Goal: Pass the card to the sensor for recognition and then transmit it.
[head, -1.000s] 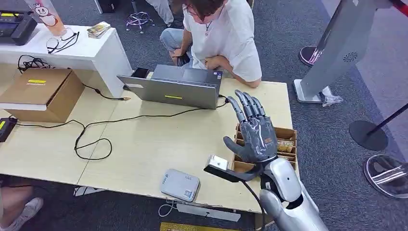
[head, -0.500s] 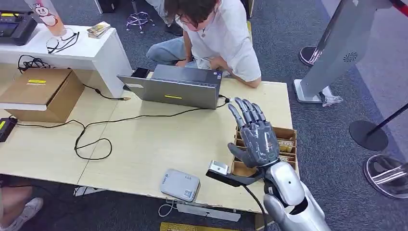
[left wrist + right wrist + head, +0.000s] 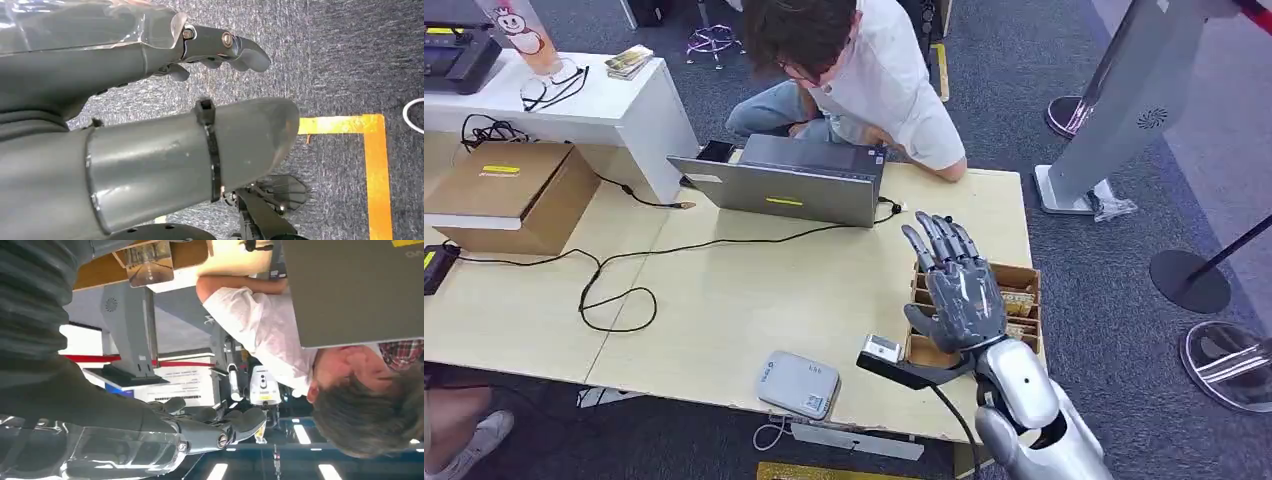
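From the head view, the right hand (image 3: pixel 961 290) hovers above the wooden card box (image 3: pixel 1016 283) at the table's (image 3: pixel 724 300) 4 o'clock corner, fingers straight and spread, holding nothing. The cards (image 3: pixel 1018 302) lie in the box beside the palm, at its 3 o'clock. The sensor (image 3: pixel 798 383) sits at the hand's 8 o'clock. The left wrist view shows the left hand (image 3: pixel 150 100) over carpet, fingers nearly straight, empty.

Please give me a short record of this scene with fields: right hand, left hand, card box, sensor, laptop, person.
right hand: raised over the card box, fingers spread, holds nothing
left hand: hangs over carpet, holds nothing
card box: wooden, at the table's right edge
sensor: grey, flat, near the table's front edge
laptop: open, facing the person
person: seated behind the table, leaning forward
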You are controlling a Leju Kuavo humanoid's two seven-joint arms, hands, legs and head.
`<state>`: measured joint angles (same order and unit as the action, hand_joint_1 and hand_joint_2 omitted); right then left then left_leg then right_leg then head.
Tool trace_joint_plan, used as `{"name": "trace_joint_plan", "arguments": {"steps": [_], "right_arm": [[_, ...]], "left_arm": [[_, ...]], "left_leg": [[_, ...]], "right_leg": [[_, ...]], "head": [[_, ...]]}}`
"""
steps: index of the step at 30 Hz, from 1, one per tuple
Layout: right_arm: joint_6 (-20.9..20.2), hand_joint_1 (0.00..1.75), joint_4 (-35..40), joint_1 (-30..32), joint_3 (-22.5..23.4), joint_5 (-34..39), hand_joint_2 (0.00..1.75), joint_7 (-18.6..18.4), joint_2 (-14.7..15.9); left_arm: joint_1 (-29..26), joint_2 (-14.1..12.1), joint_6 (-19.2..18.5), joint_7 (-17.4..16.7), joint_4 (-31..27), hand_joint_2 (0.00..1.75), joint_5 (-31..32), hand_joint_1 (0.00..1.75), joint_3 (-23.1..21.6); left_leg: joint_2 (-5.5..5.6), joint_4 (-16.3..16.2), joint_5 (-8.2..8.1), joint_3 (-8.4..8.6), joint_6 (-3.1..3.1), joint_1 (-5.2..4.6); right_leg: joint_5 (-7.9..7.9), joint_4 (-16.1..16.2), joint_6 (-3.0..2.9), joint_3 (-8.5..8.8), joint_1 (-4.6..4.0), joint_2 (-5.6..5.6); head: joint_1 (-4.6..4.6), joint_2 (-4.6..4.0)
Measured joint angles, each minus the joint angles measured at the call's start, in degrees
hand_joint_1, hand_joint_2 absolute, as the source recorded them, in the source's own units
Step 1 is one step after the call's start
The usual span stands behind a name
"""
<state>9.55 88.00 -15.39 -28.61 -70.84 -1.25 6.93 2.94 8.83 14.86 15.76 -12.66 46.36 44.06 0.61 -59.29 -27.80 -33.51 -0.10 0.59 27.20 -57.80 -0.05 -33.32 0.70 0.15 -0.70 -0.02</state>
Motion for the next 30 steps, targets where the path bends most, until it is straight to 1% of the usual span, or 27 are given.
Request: {"name": "trace_joint_plan", "arguments": {"steps": [9, 19, 30], "right_arm": [[-1.09, 0.00, -0.26, 0.56, 0.55, -0.30, 1.75, -0.94, 0.26], [-2.47, 0.00, -0.26, 1.88, 1.84, -3.23, 1.75, -2.86, 0.42], [-4.35, 0.00, -0.26, 2.48, 3.10, -4.24, 1.75, -4.28, 0.55]], "left_arm": [[0.02, 0.02, -0.15, 0.07, 0.00, 0.00, 0.28, 0.00, 0.00], [0.05, 0.02, -0.22, 0.06, -0.02, 0.00, 0.85, 0.00, 0.00], [0.16, 0.04, -0.22, -0.02, -0.02, 0.00, 1.12, 0.00, 0.00]], "left_leg": [[0.00, 0.00, 0.00, 0.00, 0.00, 0.00], [0.00, 0.00, 0.00, 0.00, 0.00, 0.00], [0.00, 0.00, 0.00, 0.00, 0.00, 0.00]], "right_leg": [[0.00, 0.00, 0.00, 0.00, 0.00, 0.00], [0.00, 0.00, 0.00, 0.00, 0.00, 0.00], [0.00, 0.00, 0.00, 0.00, 0.00, 0.01]], "head": [[0.00, 0.00], [0.00, 0.00], [0.00, 0.00]]}}
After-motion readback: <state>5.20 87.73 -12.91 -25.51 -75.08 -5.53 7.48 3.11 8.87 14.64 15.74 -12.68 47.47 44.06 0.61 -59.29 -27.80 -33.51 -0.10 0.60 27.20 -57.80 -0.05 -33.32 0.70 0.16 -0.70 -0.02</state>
